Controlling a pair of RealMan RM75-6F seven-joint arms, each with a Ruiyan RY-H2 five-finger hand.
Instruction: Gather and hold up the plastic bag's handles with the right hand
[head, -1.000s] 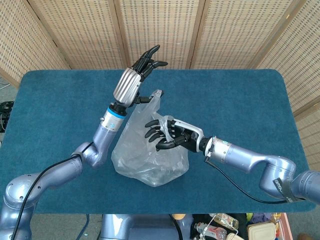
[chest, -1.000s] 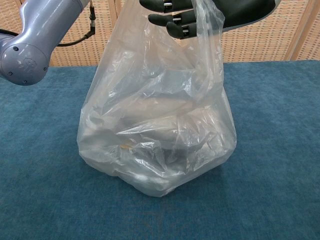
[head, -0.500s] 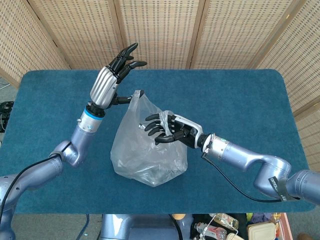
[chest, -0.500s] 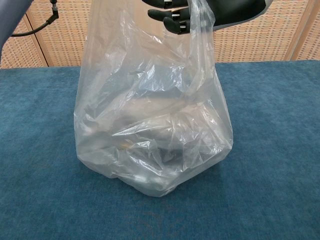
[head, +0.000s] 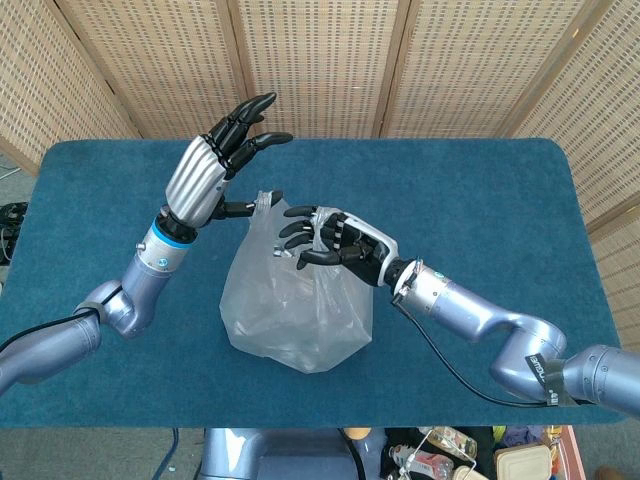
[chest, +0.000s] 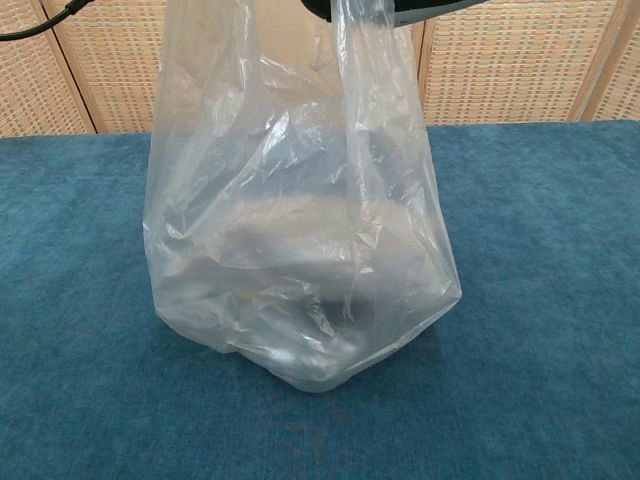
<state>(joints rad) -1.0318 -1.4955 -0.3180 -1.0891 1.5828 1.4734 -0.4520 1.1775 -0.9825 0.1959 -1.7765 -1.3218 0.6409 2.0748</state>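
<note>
The plastic bag (chest: 300, 240) is clear, thin and heavily creased, and it stands upright on the blue worktop (chest: 540, 330), nearest the chest camera and near the centre of the surface. Its base is rounded and bulges outward; the film narrows toward the top, where one handle (chest: 362, 40) runs up out of the chest view. Inside, dim pale and dark shapes lie at the bottom, but they are too blurred by the film to identify. In the head view, the right robot hand (head: 325, 240) is at the top of the bag with its dark fingers (head: 292, 232) curled through the gathered handle film. Further back, the left robot hand (head: 215, 160) holds the bag's left handle looped over its outstretched thumb, the other fingers spread upward.
</note>
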